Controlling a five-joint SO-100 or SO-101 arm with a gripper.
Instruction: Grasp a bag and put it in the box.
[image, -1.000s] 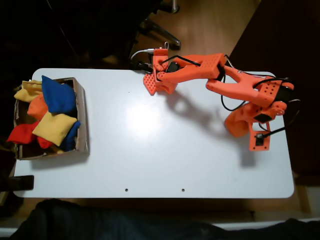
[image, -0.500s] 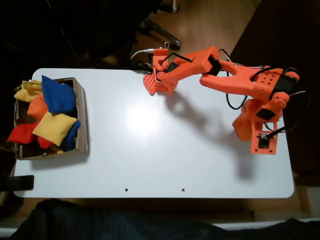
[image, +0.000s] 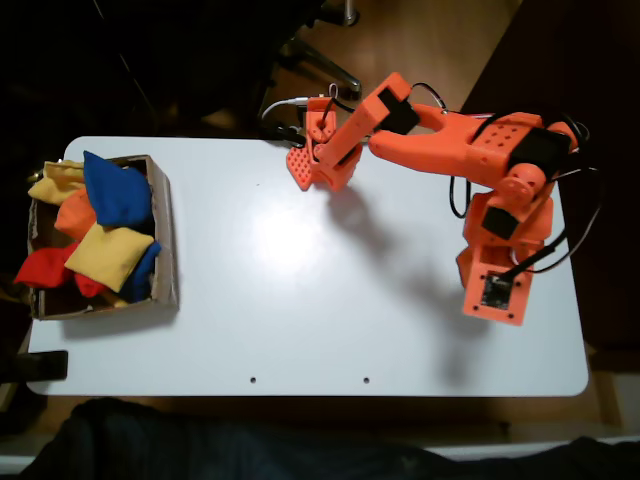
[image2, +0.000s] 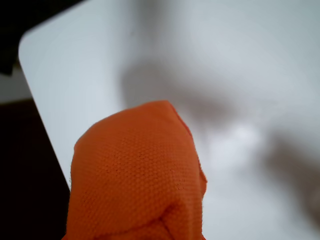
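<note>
End effector (image: 305, 165) pinching orange bag (image2: 137, 175); box (image: 165, 240) already heaped — bag could roll off onto bench (image: 320, 300).

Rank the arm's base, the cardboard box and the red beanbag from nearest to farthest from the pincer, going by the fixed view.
From the pincer, at the table's right end:
1. Arm's base, at the table's top edge, up and left.
2. Box, at the table's left end; its right wall faces the pincer.
3. Red beanbag, at the box's far left side.
</note>
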